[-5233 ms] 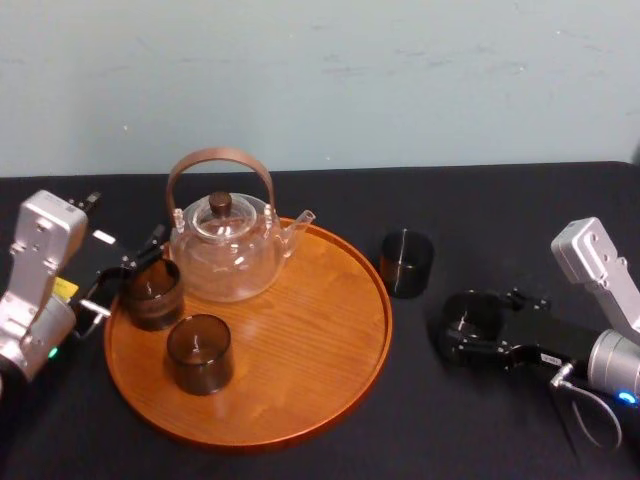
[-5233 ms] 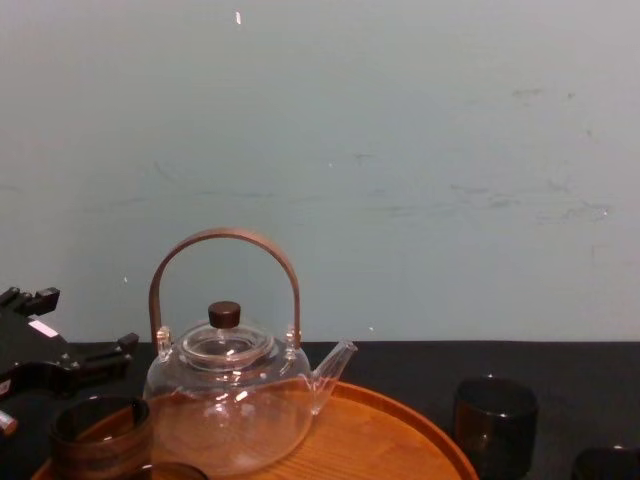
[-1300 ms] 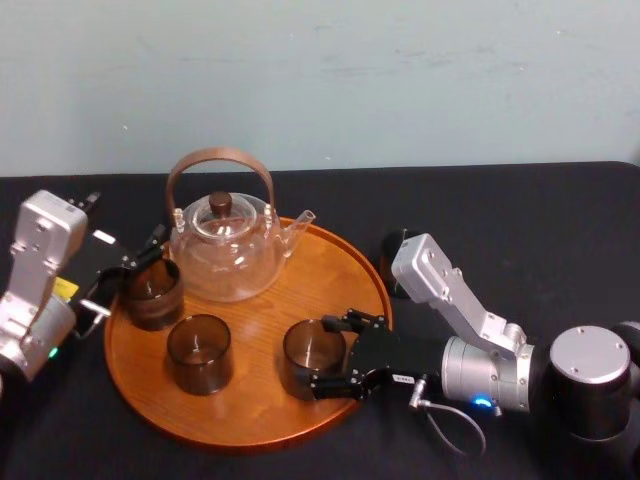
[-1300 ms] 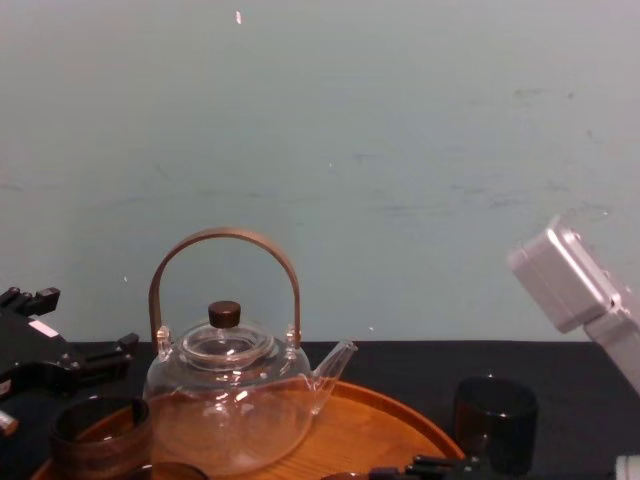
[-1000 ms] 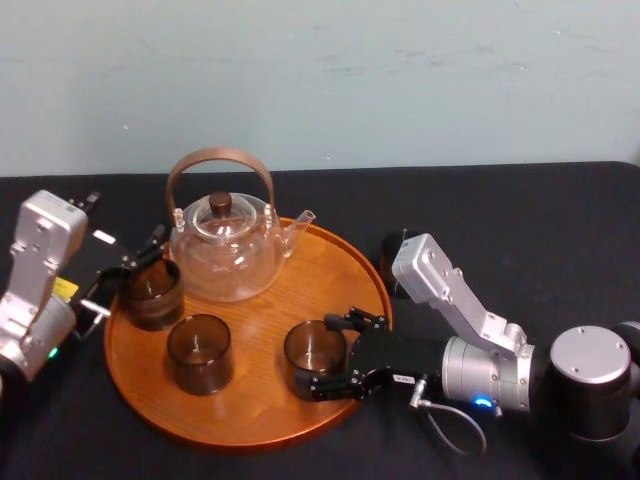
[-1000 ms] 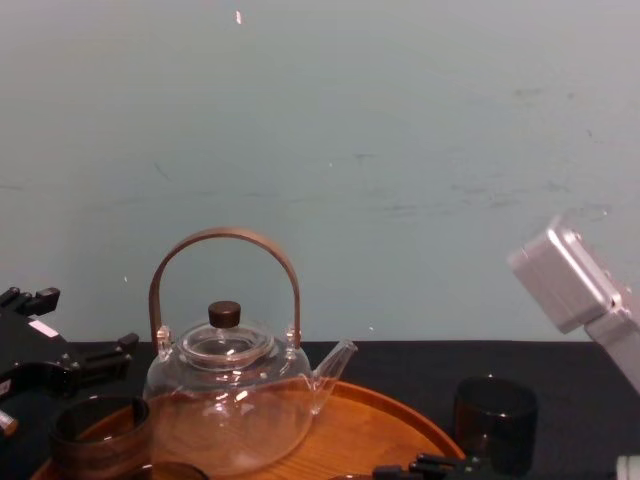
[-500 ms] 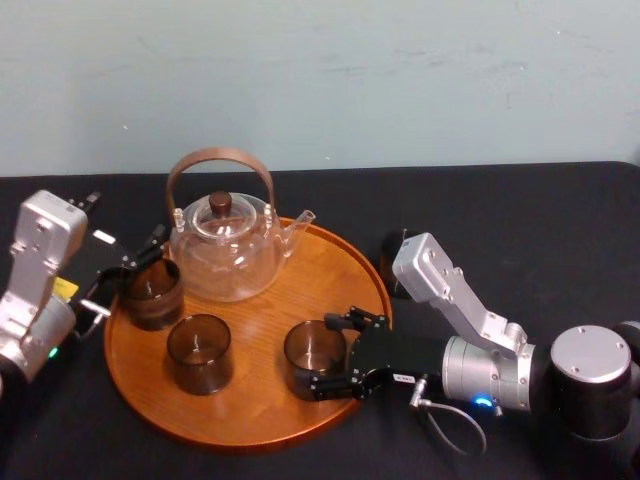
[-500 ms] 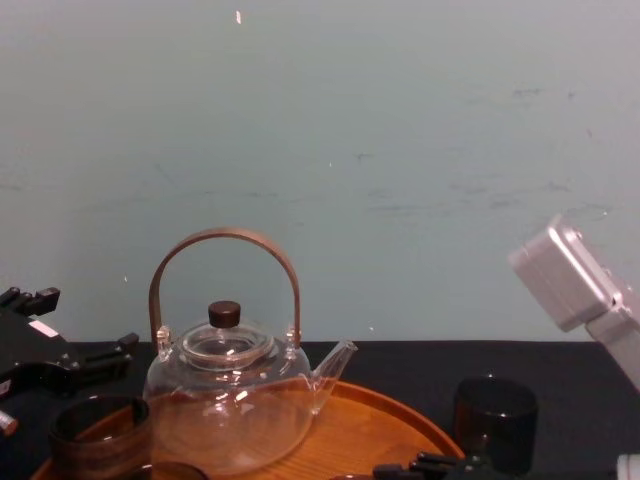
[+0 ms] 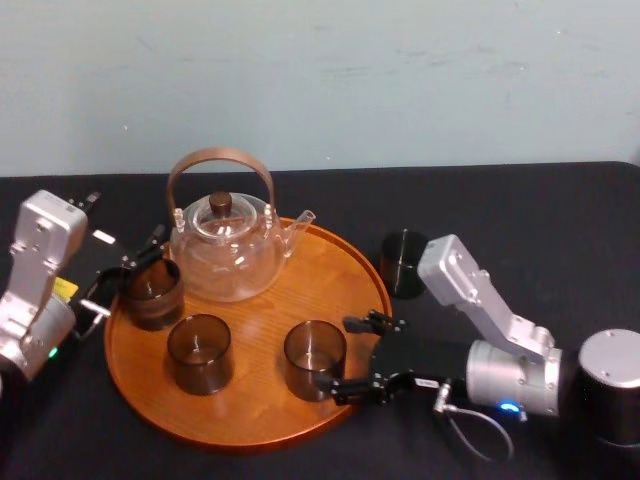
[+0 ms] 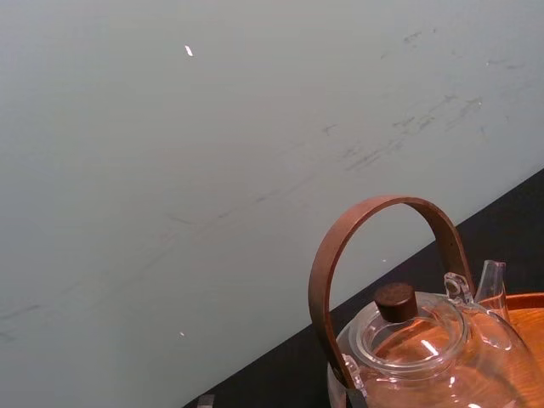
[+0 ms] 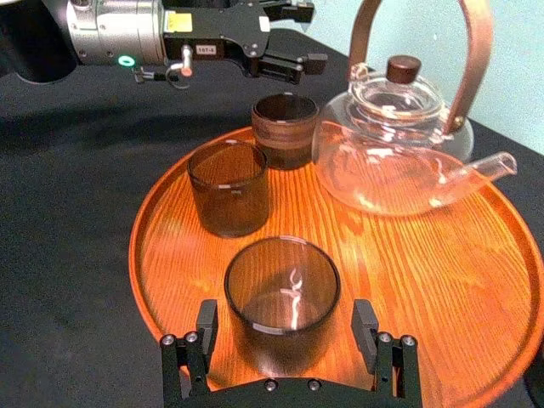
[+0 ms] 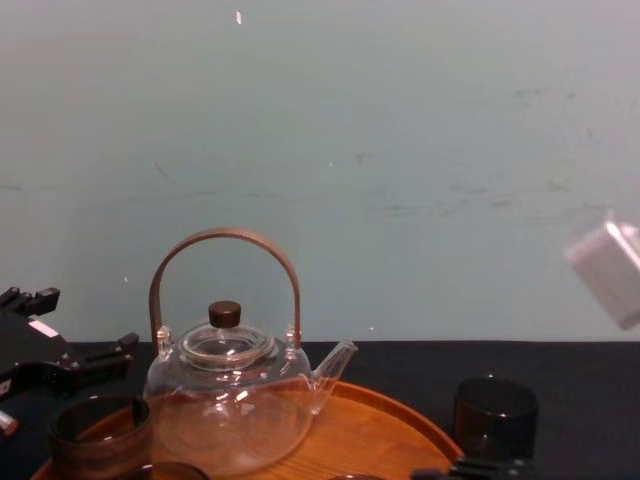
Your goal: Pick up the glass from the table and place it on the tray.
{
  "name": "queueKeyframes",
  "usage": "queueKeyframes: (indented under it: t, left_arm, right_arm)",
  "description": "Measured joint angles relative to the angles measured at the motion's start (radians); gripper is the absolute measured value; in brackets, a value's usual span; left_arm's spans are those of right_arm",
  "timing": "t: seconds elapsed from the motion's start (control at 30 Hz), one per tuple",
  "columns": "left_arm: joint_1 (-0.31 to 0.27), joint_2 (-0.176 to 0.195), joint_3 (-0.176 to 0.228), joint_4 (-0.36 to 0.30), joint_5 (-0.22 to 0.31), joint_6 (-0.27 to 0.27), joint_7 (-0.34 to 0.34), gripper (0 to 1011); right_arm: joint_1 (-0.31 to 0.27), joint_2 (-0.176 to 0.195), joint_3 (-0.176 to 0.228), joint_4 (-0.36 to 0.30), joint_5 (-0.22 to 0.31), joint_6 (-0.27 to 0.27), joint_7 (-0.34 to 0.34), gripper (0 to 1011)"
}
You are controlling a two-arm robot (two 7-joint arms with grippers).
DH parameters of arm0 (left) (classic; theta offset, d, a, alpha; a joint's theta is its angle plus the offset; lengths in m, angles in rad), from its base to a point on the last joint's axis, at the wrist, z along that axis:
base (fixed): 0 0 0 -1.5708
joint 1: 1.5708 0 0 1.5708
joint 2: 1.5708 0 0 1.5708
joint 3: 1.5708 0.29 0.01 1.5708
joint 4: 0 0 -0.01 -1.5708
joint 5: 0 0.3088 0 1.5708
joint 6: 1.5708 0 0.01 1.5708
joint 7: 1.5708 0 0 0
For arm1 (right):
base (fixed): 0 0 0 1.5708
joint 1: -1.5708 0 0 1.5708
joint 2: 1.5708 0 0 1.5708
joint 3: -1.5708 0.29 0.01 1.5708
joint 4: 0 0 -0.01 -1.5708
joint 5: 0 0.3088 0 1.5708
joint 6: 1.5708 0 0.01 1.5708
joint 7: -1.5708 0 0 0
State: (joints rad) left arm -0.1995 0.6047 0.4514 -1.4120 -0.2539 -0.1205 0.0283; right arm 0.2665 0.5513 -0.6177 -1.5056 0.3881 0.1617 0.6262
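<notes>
Glass (image 9: 315, 358) inside tray (image 9: 330, 280) rim; right gripper (image 9: 345, 357) fingers (image 11: 206, 321) spread, apparently clear.

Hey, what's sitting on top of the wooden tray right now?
On the tray: a glass teapot, two brown glasses, and a third glass flanked by the open right tool. The left tool idles at the tray's left edge. Wood beneath them is visible.

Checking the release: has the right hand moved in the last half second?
Yes, the right hand backed off rightward from the glass, toward the tray rim.
</notes>
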Motion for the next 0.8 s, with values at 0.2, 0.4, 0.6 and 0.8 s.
queueKeyframes:
  t: [0.2, 0.4, 0.6, 0.8]
  left_arm:
    - [0.000, 0.000, 0.000, 0.000, 0.000, 0.000, 0.000, 1001]
    - [0.000, 0.000, 0.000, 0.000, 0.000, 0.000, 0.000, 1001]
    - [0.000, 0.000, 0.000, 0.000, 0.000, 0.000, 0.000, 1001]
    - [0.000, 0.000, 0.000, 0.000, 0.000, 0.000, 0.000, 1002]
  right_arm:
    - [-0.042, 0.052, 0.030, -0.045, 0.016, 0.003, -0.010, 1002]
    - [-0.090, 0.117, 0.075, -0.093, 0.040, -0.004, -0.013, 1002]
    - [-0.139, 0.176, 0.128, -0.130, 0.077, -0.019, -0.015, 1003]
    - [-0.163, 0.192, 0.174, -0.131, 0.105, -0.006, -0.050, 1002]
